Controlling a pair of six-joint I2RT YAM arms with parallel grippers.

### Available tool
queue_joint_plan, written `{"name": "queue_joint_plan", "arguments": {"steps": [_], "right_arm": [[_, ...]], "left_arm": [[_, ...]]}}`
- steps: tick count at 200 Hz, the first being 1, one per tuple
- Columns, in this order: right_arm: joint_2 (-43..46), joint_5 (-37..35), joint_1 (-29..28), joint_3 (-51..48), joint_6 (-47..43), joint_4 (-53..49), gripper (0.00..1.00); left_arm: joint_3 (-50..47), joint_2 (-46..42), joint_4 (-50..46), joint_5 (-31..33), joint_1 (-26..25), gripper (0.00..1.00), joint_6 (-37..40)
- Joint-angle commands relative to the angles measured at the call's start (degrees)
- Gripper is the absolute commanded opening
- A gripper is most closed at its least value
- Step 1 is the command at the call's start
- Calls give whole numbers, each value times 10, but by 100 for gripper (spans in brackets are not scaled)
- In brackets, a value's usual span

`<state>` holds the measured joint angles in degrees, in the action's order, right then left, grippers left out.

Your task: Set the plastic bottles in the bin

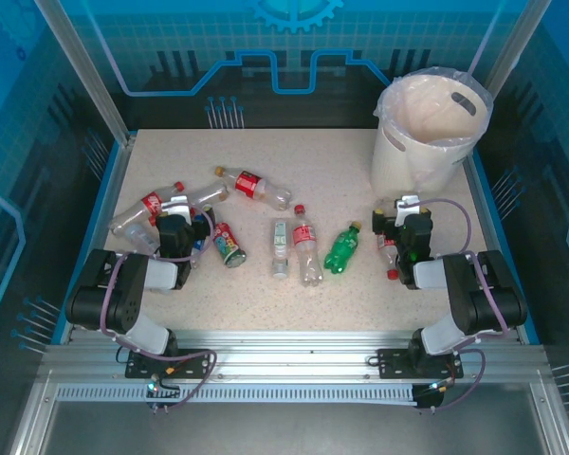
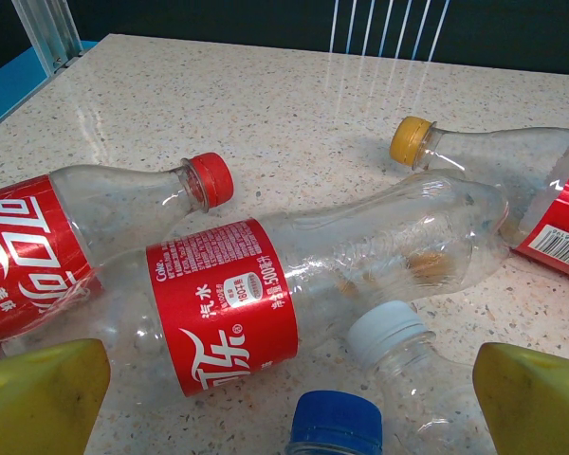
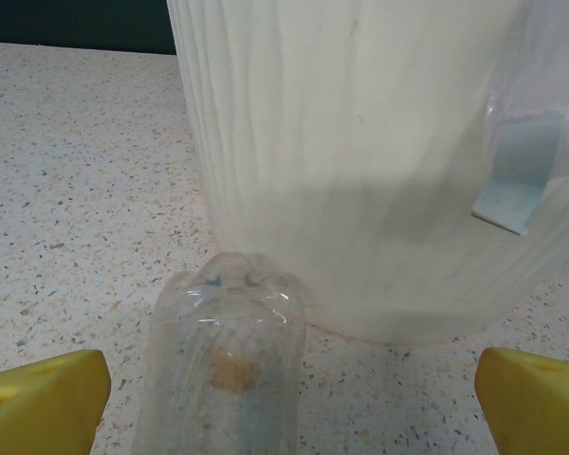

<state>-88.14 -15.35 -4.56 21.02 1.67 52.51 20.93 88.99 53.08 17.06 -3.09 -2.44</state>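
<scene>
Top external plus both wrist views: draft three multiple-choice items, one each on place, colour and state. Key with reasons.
1. Where on the table does the bin stand?
A. near left corner
B. centre
C. far right corner

2. Left wrist view: what colour is the bottle cap nearest the lens?
A. blue
B. green
C. black

3. What state is the right pincer in?
A. shut on a bottle
B. open, a clear bottle lying between its fingers
C. shut on nothing

Key:
1. C, the top view puts the bin at the far right corner.
2. A, the cap at the bottom edge is blue.
3. B, the yellow fingers sit wide apart, clear of the bottle's sides.
</scene>
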Motion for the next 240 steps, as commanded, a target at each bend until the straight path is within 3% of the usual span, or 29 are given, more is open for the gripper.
{"name": "queue_joint_plan", "arguments": {"steps": [1,55,90,123,158,188,207,240], "right_arm": [[-2,6,-5,4,1,11,100],[1,7,-3,4,2,13,100],[73,13,-8,40,-6,-116,100],[184,-9,-17,80,9,-303,100],[284,-48,-36,156,74,-603,100],[301,-36,-41,211,128,-807,100],[289,-18,-43,228,145,-875,99],[222,1,-43,253,136,-911,90]], "left_arm": [[-1,1,22,-4,8,99,5],[-2,0,23,-4,8,99,5],[18,-29,-32,-5,6,99,12],[65,-135,-199,28,-9,99,15],[148,-225,-436,24,-29,99,-29],[259,-238,-667,-69,-35,99,-112],[291,-238,-732,-99,-41,99,-155],[344,-221,-813,-125,-43,99,-168]]}}
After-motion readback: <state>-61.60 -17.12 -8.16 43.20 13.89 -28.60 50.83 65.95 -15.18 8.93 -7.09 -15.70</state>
